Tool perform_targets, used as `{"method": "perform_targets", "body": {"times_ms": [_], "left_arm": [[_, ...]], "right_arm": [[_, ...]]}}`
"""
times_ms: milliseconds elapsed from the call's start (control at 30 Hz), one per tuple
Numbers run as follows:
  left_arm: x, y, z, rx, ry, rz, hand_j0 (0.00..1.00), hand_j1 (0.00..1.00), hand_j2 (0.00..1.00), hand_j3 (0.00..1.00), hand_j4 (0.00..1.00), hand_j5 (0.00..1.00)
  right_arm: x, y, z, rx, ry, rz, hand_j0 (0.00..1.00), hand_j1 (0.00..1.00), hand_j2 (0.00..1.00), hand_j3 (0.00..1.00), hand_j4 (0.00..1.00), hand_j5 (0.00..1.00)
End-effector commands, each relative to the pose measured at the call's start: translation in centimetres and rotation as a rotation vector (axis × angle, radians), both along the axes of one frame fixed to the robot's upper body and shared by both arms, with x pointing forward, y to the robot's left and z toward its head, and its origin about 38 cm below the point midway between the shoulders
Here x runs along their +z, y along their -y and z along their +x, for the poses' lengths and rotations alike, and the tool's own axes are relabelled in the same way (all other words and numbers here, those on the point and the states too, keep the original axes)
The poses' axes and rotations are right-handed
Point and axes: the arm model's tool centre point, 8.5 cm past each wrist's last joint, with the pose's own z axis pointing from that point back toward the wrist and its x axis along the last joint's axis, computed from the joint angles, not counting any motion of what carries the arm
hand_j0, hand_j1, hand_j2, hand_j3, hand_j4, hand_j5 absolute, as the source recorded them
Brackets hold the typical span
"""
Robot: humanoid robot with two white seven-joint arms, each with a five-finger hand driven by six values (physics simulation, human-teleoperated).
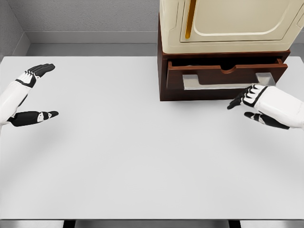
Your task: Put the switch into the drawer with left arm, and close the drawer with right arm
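The brown wooden drawer [209, 74] sits in a low cabinet [163, 80] at the back right of the table and is pulled partly out. Its dark inside shows only as a narrow strip, and I cannot make out any switch there or on the table. A silver handle [228, 83] runs across the drawer front. My right hand [239, 110] hovers just in front of the drawer's right end, fingers spread and holding nothing. At the far left edge my left hand [50, 90] is raised above the table, fingers and thumb wide apart, holding nothing.
A cream-coloured appliance [228, 23] with a yellow strip stands on top of the cabinet. The white table [133, 152] spans the whole view, with grey walls behind it.
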Motion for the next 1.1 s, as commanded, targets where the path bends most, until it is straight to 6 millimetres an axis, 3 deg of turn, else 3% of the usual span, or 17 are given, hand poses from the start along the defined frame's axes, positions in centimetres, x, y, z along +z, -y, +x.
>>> {"method": "perform_targets", "body": {"times_ms": [0,533,700,1067], "left_arm": [[0.1,0.0,0.0,0.000,0.001,-0.007,1.00,1.00,1.00,1.00,1.00,1.00],[0.1,0.0,0.0,-0.001,0.003,-0.007,1.00,1.00,1.00,1.00,1.00,1.00],[0.1,0.0,0.0,-0.003,0.002,-0.007,1.00,1.00,1.00,1.00,1.00,1.00],[0.1,0.0,0.0,-0.003,0.002,-0.007,1.00,1.00,1.00,1.00,1.00,1.00]], "right_arm": [[-1.4,-0.9,-0.3,0.019,-0.033,0.009,0.65,0.65,0.65,0.65,0.65,0.65],[-3.1,-0.5,3.1,-0.035,-0.049,0.003,0.67,0.67,0.67,0.67,0.67,0.67],[-3.4,-1.4,4.5,-0.028,-0.048,0.012,0.67,0.67,0.67,0.67,0.67,0.67],[-3.0,-1.3,5.6,-0.048,-0.031,0.026,0.70,0.70,0.70,0.70,0.70,0.70]]}}
